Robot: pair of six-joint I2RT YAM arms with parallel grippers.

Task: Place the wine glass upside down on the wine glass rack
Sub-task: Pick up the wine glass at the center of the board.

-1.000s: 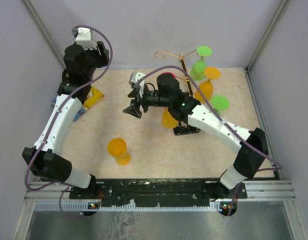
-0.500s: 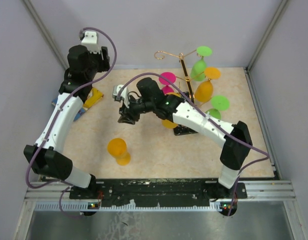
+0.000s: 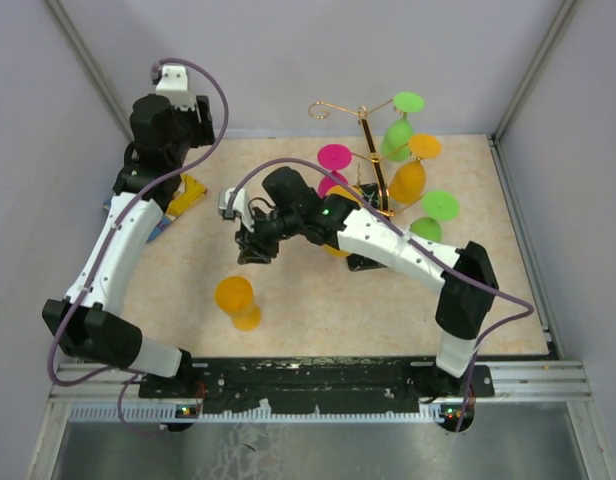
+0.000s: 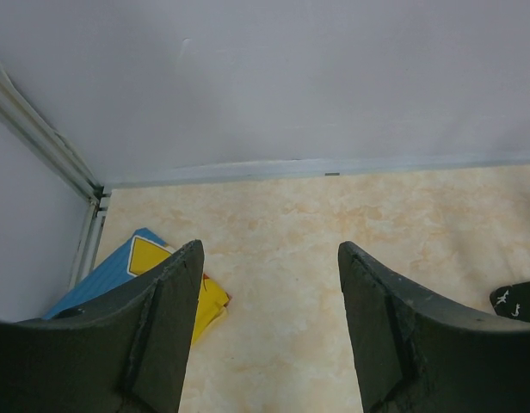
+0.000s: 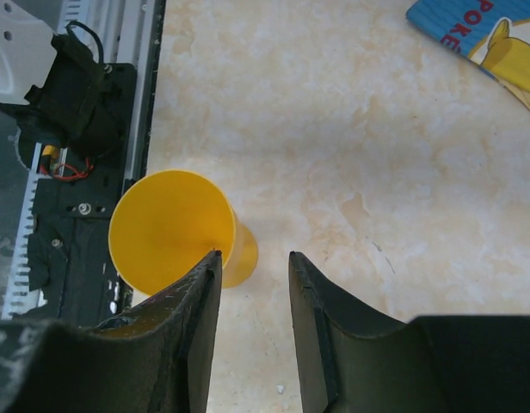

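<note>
The glass (image 3: pixel 236 300) is to be picked up now. It stands alone near the front edge of the tabletop (image 3: pixel 318 315), left of the middle. Its open end is up.

The right gripper (image 5: pixel 254 280) is held over the tabletop, a little behind the glass. Its jaws are only a small way apart, and nothing is between them. In the right wrist view the glass is seen off to one side, just past the tip of one finger, not in the gap.

The left gripper (image 4: pixel 269 292) is kept high by the back left corner. Its jaws are wide apart and empty.

To do this step well, the right jaws should first be opened wider, because the gap looks too thin for the glass. The gripper should then be slid sideways until the glass sits in the middle of the gap. Only then should it be brought down. The glass should be squeezed softly, so it is not tipped or pushed away.

The rack (image 3: pixel 368 135) stands right of the middle of the tabletop. The hung glasses (image 3: pixel 408 180) should not be bumped later.
</note>
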